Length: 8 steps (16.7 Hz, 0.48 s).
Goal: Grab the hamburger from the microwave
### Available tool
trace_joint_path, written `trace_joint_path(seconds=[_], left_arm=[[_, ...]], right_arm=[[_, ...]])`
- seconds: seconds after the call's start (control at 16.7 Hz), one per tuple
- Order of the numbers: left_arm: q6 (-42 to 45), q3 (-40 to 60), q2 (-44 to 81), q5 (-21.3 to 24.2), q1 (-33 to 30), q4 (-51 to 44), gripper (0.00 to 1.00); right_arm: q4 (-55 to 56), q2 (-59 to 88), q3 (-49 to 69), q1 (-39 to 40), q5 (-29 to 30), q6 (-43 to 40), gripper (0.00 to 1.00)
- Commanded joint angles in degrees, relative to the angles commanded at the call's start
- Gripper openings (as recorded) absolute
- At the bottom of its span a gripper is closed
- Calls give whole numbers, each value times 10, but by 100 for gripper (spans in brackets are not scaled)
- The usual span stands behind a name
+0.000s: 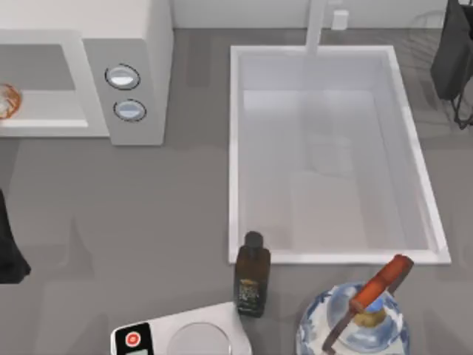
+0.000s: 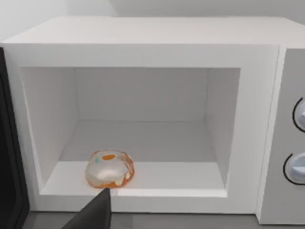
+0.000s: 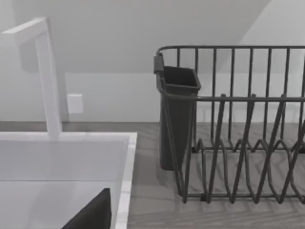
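Inside the microwave (image 2: 143,47), at the front left of its white cavity floor, you see the hamburger (image 2: 109,169) lying flat, apart from the side walls. From above, the microwave (image 1: 126,44) stands at the tabletop's (image 1: 148,200) far left, and the hamburger (image 1: 7,101) shows at the picture's left edge. Your left tool (image 2: 93,214) hangs just in front of the open cavity, one dark finger tip pointing at the hamburger without touching it; you cannot tell whether it is released or clenched. Your right tool (image 3: 93,214) hovers to the right of the sink (image 3: 62,157) near the dish rack (image 3: 238,143); its state cannot be told either. A dark bottle (image 1: 252,275), a blue-and-white kettle (image 1: 358,318) and a scale (image 1: 177,334) stand along the near edge.
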Motion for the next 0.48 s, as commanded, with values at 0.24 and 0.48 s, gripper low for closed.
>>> trace_joint_path(seconds=[0.24,0.48], left_arm=[[1,9,17,2,2,10,100],[6,58,124,15,13,66,100]], right_arm=[[0,0,0,0,0,0,100],[0,0,0,0,0,0,100]])
